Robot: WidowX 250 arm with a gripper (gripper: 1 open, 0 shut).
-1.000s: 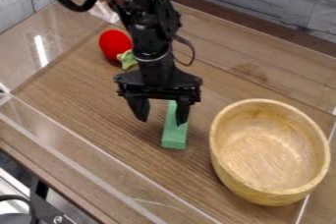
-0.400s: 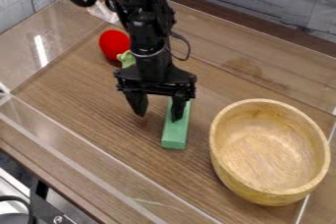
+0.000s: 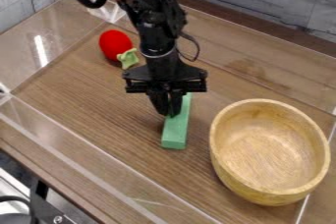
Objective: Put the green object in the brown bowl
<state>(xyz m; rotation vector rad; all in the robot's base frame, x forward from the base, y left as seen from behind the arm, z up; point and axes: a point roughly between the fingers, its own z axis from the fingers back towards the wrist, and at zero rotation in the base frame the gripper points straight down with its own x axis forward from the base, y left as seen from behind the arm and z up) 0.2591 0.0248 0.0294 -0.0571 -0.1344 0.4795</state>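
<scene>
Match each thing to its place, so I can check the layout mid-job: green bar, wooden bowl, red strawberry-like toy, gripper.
1. Flat green rectangular bar
2. Round light-brown wooden bowl
3. Red strawberry-like toy
4. Black robot gripper

A. Behind the arm's left side in the picture
B. At the bar's far end
C. Right of the bar in the picture
D. Between gripper and bowl

Pairs: 1-D; 2-C; 3-A; 4-B

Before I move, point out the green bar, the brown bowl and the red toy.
Green bar [image 3: 176,130]: camera view, lower part.
Brown bowl [image 3: 223,168]: camera view, left rim.
Red toy [image 3: 114,42]: camera view, middle.
</scene>
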